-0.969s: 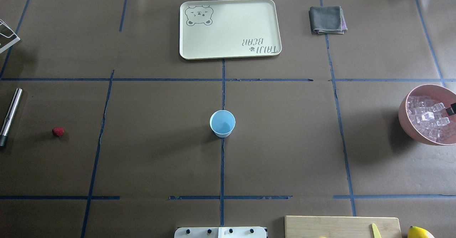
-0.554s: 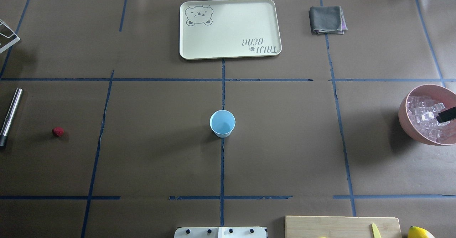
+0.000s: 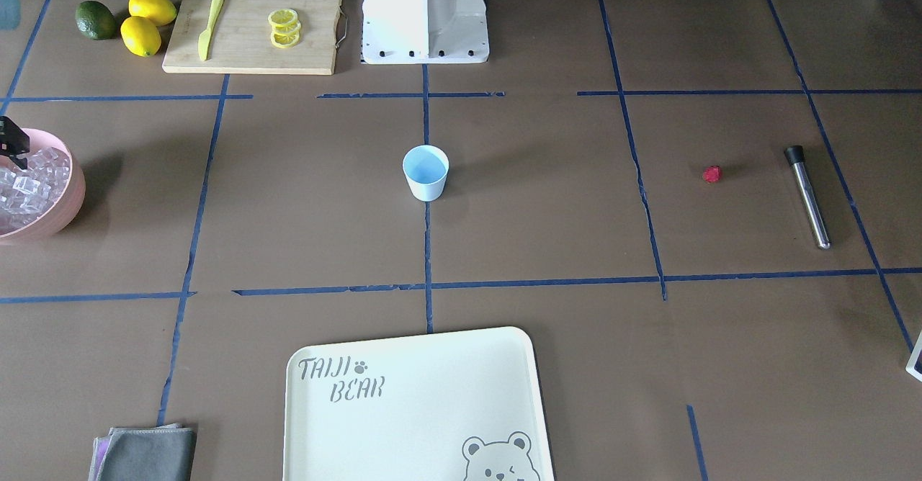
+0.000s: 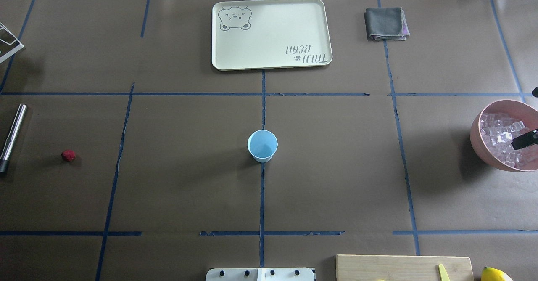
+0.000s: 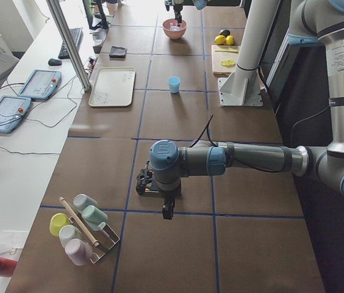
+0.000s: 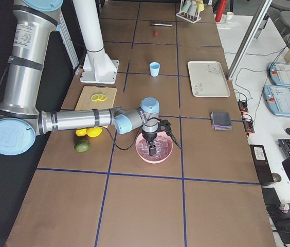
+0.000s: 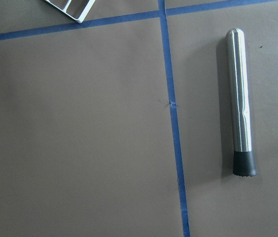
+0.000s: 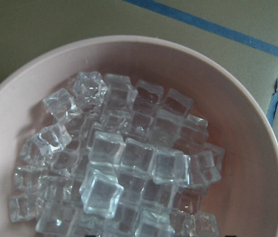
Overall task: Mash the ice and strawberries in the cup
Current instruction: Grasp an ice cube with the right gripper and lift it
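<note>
Right gripper (image 6: 160,145) moved further in over the ice (image 8: 129,163) in the pink bowl (image 8: 250,123).
Jaws spread, nothing held; cup (image 4: 262,146) was empty. Left gripper (image 5: 163,204): empty; couldn't tell whether it was open or closed.

Your table (image 4: 189,180): brown covering, marked into squares by blue tape lines. Directly on it you have:
- centre: one light-blue cup (image 4: 262,145), upright, on a tape line;
- robot's left end: one strawberry (image 4: 68,155); just beyond it, one metal rod (image 4: 12,137) with a black tip, lying flat; a wire rack (image 5: 83,229) of cups;
- far edge: cream tray (image 4: 269,33); folded grey cloth (image 4: 386,23);
- robot's right end: pink bowl (image 4: 477,140);
- near edge: white robot base (image 3: 424,13), wooden cutting board (image 3: 245,56), two lemons (image 3: 152,8), one avocado (image 3: 96,20).
</note>
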You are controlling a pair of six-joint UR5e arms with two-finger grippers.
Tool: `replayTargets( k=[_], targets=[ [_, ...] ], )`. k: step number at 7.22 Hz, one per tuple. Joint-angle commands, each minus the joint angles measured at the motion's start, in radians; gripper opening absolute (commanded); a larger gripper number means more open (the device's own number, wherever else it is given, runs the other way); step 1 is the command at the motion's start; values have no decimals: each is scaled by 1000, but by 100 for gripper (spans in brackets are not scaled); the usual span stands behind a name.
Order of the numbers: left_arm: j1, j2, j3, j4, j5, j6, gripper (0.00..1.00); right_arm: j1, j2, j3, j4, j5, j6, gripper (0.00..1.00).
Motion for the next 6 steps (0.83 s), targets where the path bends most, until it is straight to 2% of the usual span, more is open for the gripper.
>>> replayTargets(
  k=[1,5,6],
  targets=[
    [1,0,0,0,0,0,100,-11,0,-6,-2,-1,-1,81],
    [1,0,2,0,0,0,100,-11,6,-35,0,-1,-1,48],
    [1,0,2,0,0,0,100,-11,8,-32,0,0,0,35]
  ],
)
